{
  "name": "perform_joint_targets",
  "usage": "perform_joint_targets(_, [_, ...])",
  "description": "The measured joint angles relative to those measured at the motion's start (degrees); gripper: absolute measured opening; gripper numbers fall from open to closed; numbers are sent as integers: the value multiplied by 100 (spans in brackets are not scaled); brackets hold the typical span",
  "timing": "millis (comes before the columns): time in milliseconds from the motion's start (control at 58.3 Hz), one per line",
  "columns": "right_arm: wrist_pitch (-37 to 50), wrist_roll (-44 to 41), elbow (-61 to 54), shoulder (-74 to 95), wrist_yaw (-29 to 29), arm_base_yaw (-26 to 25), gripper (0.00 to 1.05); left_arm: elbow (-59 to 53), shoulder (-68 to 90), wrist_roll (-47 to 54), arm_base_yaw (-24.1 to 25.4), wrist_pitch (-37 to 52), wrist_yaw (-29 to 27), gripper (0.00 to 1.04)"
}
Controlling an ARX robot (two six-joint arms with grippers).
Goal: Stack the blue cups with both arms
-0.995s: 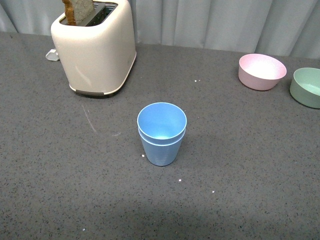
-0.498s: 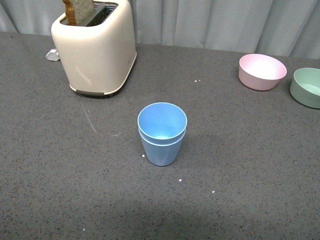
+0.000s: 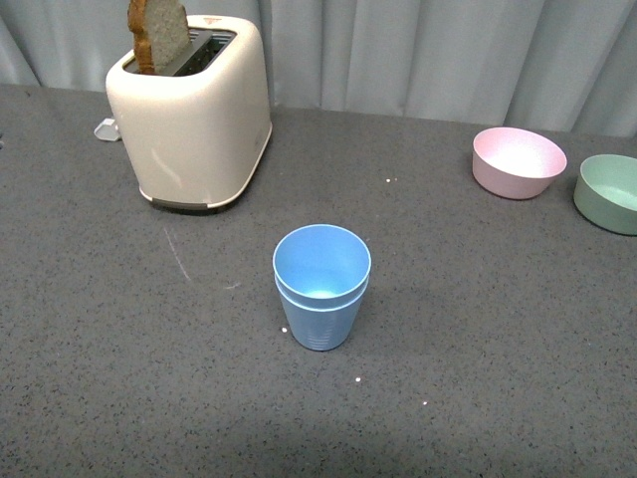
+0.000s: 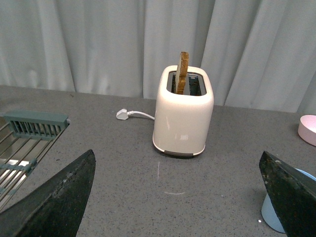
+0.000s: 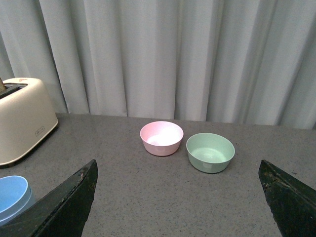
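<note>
On the grey bench (image 3: 518, 329), the blue cups (image 3: 321, 286) stand nested upright at centre. The left pincer (image 4: 180, 197) and right pincer (image 5: 180, 197) gape wide, holding nothing. A toaster (image 3: 191, 115) sits at eleven o'clock, a pink bowl (image 3: 518, 161) at two.

Light blue cups (image 3: 320, 286), cream toaster (image 3: 191, 115), pink bowl (image 3: 518, 161), green bowl (image 3: 609, 192), dark grey, seemingly speckled table (image 3: 498, 329), pale grey curtain (image 3: 418, 50).
</note>
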Motion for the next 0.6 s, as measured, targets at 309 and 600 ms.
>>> perform_joint_targets(309, [2, -2, 0, 0, 0, 0, 95, 0, 0, 0, 0, 0, 2, 98])
perform_joint_targets(600, [2, 0, 0, 0, 0, 0, 95, 0, 0, 0, 0, 0, 0, 98])
